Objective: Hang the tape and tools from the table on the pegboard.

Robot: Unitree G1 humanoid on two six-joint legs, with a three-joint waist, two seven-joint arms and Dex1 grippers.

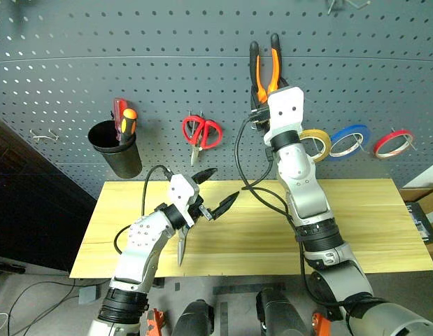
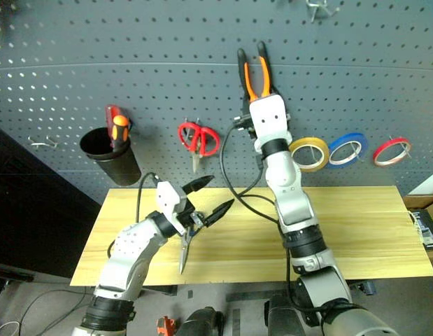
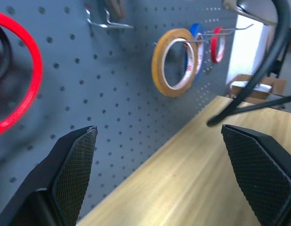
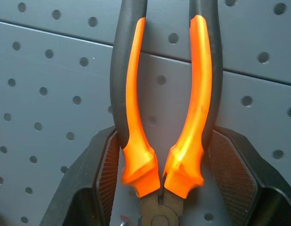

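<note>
Leaving the table (image 1: pixel 370 224) top bare toward its right edge and front corners, giving open passage there. Crowding the pegboard (image 1: pixel 76 63) above the table's back edge: black cup (image 1: pixel 117 148), red scissors (image 1: pixel 201 133), yellow tape ring (image 1: pixel 315 143), blue tape ring (image 1: pixel 349 140), red tape ring (image 1: pixel 392 143). Standing open between cup and scissors.

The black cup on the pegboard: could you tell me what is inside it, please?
Inside the black cup on the pegboard stand two screwdrivers, a red handle and an orange handle rising above its rim. Their shafts and tips are hidden by the cup's wall.
</note>
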